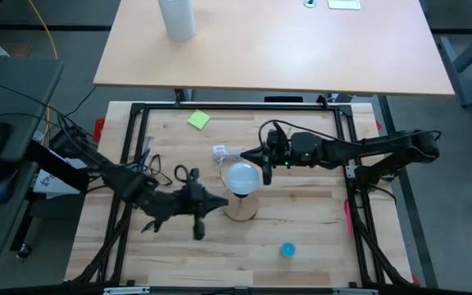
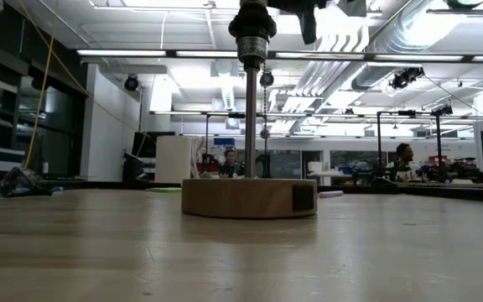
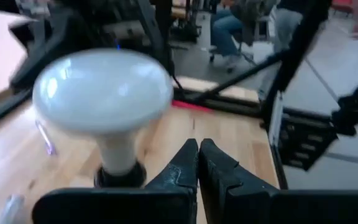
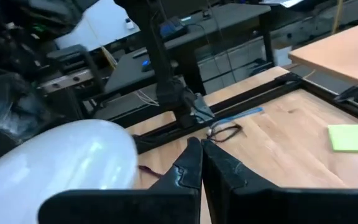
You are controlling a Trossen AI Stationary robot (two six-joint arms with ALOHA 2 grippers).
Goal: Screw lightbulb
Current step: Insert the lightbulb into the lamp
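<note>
The bulb point(image 1: 241, 178) sits upright in the socket point(image 3: 120, 177) over the wooden base point(image 2: 249, 198), mid-table. The left gripper point(image 3: 198, 163) and right gripper point(image 4: 197, 163) flank it, fingers pressed together, holding nothing. A sideways nudge could tip the lamp or leave the bulb cross-threaded and loose.

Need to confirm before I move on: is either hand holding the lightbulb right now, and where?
Nothing is held. The lightbulb sits in its socket; the left hand and right hand are both shut and empty beside it.
</note>
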